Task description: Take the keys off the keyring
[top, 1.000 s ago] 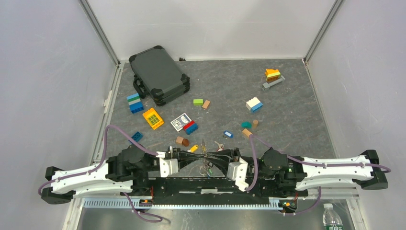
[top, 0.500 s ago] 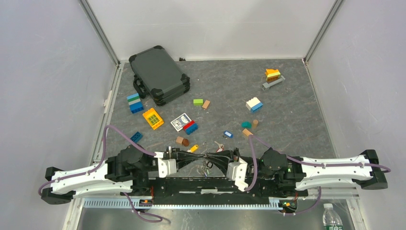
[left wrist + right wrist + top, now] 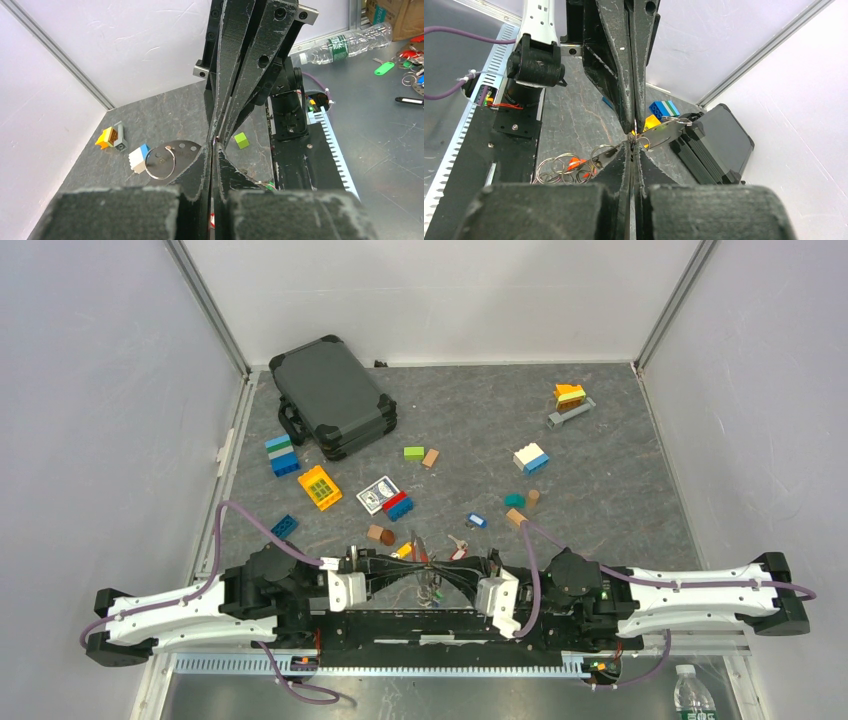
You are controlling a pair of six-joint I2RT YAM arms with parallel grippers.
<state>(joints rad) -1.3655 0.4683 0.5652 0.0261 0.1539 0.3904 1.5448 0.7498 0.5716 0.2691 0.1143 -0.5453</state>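
Note:
The keyring (image 3: 664, 132) shows as a flat grey metal strip with small rings, held up between the two grippers near the table's front edge. My left gripper (image 3: 418, 573) and right gripper (image 3: 438, 573) meet tip to tip, both shut on it. In the left wrist view the left gripper (image 3: 215, 144) pinches the strip (image 3: 172, 152), from which a small ring (image 3: 161, 162) hangs. A bunch of rings with red-headed keys (image 3: 566, 166) dangles below the right gripper (image 3: 634, 141). A green key head (image 3: 270, 185) peeks out beside the left fingers. A yellow-headed key (image 3: 403, 551) sits close by.
A black case (image 3: 333, 395) lies at the back left, and a card box (image 3: 378, 494) sits mid-table. Coloured blocks are scattered around, such as a white-blue one (image 3: 530, 458) and an orange one (image 3: 319, 486). Loose keys (image 3: 458, 544) lie just beyond the grippers. A bottle (image 3: 693, 695) lies off the table.
My right gripper has closed its fingers onto the keyring. The keyring, upright a second ago, now leans to the left. Neither arm has moved.

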